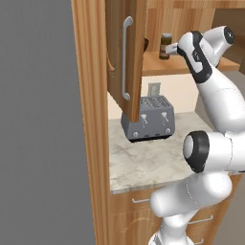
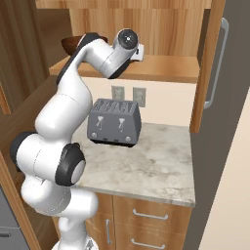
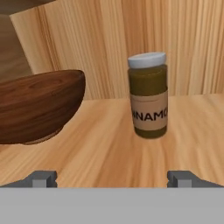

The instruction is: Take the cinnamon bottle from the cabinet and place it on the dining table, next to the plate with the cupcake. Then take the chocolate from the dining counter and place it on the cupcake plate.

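A marble-patterned counter (image 2: 161, 166) sits on wooden drawers with metal handles (image 2: 149, 214), and a grey four-slot toaster (image 2: 114, 122) stands toward its back edge under two wall outlets (image 2: 139, 96). Above, a wooden wall cabinet's shelf (image 2: 166, 68) is exposed, its door (image 1: 125, 52) swung open. A plain grey wall (image 1: 40, 124) fills the left.

The wooden cabinet shelf (image 3: 105, 144) carries the cinnamon bottle (image 3: 148, 95), standing upright with its white cap on top, and a dark wooden bowl (image 3: 37, 107) just beside it, the two apart. Below the shelf, the marble table (image 2: 156, 166) bears a grey toaster (image 2: 114, 122) set toward its back, near the wall with two outlets (image 2: 128, 94)
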Motion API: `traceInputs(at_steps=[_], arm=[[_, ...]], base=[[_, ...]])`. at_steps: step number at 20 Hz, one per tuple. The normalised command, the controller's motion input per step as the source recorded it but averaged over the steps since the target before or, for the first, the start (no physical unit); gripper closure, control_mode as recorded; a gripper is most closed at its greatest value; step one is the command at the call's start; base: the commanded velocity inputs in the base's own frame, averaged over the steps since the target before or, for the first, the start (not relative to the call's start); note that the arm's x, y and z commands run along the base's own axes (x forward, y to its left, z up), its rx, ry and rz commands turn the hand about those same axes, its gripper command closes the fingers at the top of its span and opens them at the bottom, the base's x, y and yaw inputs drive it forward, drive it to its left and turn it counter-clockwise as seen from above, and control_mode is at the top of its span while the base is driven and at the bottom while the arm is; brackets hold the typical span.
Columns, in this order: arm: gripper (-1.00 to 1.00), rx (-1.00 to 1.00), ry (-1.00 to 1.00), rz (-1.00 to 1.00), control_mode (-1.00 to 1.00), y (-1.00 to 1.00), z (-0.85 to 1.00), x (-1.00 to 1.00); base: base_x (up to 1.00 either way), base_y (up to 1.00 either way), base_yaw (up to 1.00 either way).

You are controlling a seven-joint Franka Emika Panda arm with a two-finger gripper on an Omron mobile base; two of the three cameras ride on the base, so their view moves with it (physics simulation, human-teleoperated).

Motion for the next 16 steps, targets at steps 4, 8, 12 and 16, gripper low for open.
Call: traceInputs(at_steps=[4, 8, 12, 16], arm=[[-1.0, 0.0, 0.03, 0.0, -1.0, 0.0, -0.04, 0.25], [-1.0, 0.0, 0.0, 0.0, -1.0, 0.0, -0.06, 0.24], [-1.0, 0.0, 0.0, 0.0, -1.0, 0.0, -0.05, 0.28], [-1.0, 0.0, 0.0, 0.0, -1.0, 0.0, -0.06, 0.26]], base=[[0.0, 0.0, 0.0], [0.0, 0.0, 0.0], [0.0, 0.0, 0.0], [0.0, 0.0, 0.0]])
